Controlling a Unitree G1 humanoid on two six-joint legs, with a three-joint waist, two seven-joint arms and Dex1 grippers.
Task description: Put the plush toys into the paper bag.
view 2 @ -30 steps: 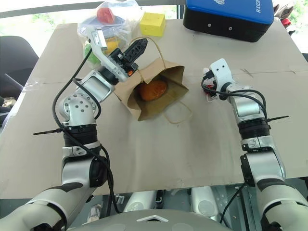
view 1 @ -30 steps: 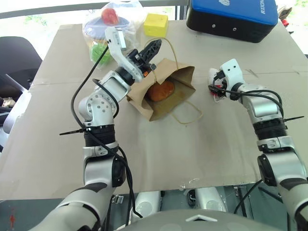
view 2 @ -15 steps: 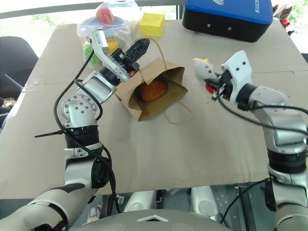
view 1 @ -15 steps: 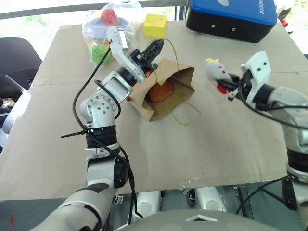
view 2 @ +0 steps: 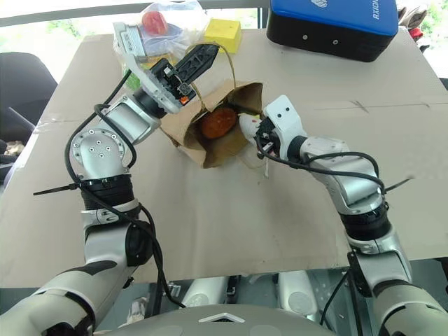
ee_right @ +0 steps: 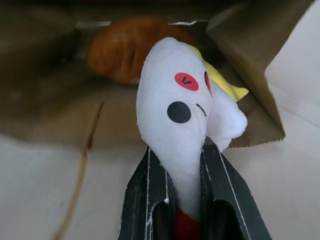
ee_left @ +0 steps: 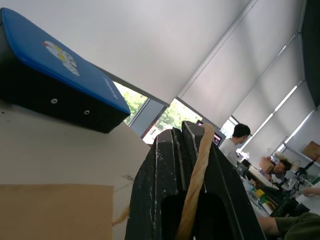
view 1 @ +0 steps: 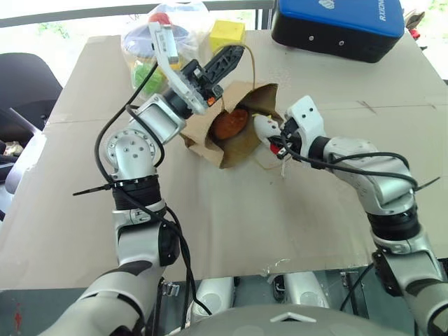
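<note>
At the mouth of the paper bag (view 1: 241,133), the right gripper (view 1: 275,142) has its jaws clamped tight on the lower body of the white chicken plush toy (view 1: 264,129), its head pointing into the opening at about 10 o'clock. Just beyond it, the brown plush toy (view 1: 229,123) already lies inside the bag, which rests tilted on the cardboard-covered surface (view 1: 294,210). The left gripper (view 1: 225,61) hangs above the bag toward 12 o'clock, jaws pinched shut on the string handle (ee_left: 196,175), holding the mouth up. The likely risks: the thin string could slip from the pinch and let the mouth sag shut, or the chicken could catch the folded paper lip and push the light bag away, so a release now might drop it on the surface. Farther back sit a yellow cube (view 1: 226,35), a clear plastic bag (view 1: 150,35) and a blue-and-black case (view 1: 339,24).
</note>
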